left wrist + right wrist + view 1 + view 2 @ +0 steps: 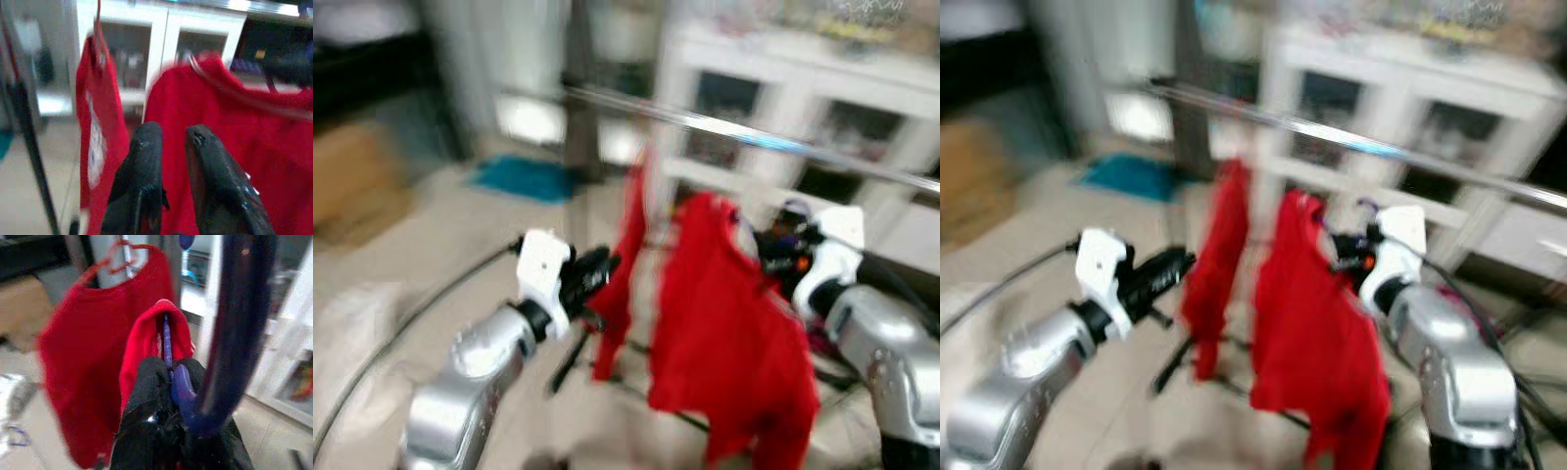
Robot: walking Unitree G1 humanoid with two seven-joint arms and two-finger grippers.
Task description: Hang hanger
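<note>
- A purple hanger (172, 352) carries a red shirt (729, 333). It is held up just below a silver clothes rail (754, 137) that slants across the scene, and its hook does not appear to be on the rail yet.
- The right gripper (168, 382) is clenched around the hanger's neck, where the red collar folds over the hanger. The dark curved hook (234, 333) rises beside the fingers.
- In the head views, the right arm reaches in from the robot's right, and its wrist is at the shirt's top.
- A second red garment (625, 264) hangs from the rail, just to the robot's left of the held shirt.
- The left gripper (168, 142) hovers in front of the two garments. Its two black fingers stand slightly parted and grasp nothing.
- A white cabinet (773, 108) with glass doors stands behind the rail.
- A blue mat (524, 178) lies on the pale floor further back.
- The head views are blurred.
</note>
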